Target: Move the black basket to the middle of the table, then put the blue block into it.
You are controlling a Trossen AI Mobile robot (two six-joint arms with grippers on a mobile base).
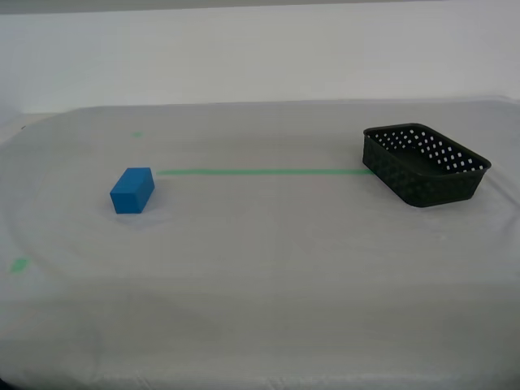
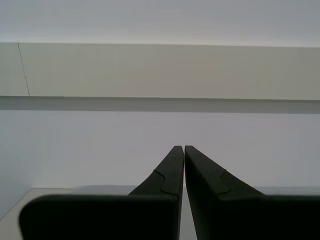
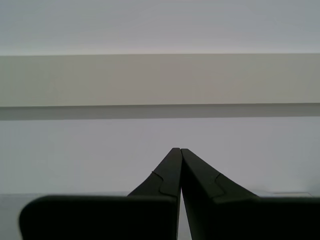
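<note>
In the exterior view, the table [image 1: 260, 276] spreads wide under its white-grey cloth. The black basket [image 1: 425, 165] sits toward the exterior view's right, upright, its perforated walls showing small round holes, and I see nothing in it. The blue block [image 1: 132, 190] rests flat on the cloth toward the exterior view's left, well apart from the basket. A thin green tape line [image 1: 260, 171] runs across the cloth between them, one end near the block and the other reaching the basket's near wall. A small green tape mark [image 1: 18, 264] lies closer to the camera on the exterior view's left, and a fainter one [image 1: 136, 134] sits farther back. Neither of my arms shows in this view, so both task things lie out of reach of my pincers.

In the second wrist view, my second gripper [image 2: 180, 148] has its jaws pressed together, tips meeting with only a hairline seam, and nothing is between them. Ahead of it stands a pale wall [image 2: 160, 75]; neither basket nor block appears.

In the first wrist view, my first gripper [image 3: 177, 150] is likewise pressed together and holds nothing, facing the same pale wall [image 3: 160, 80], with no task thing before it.
</note>
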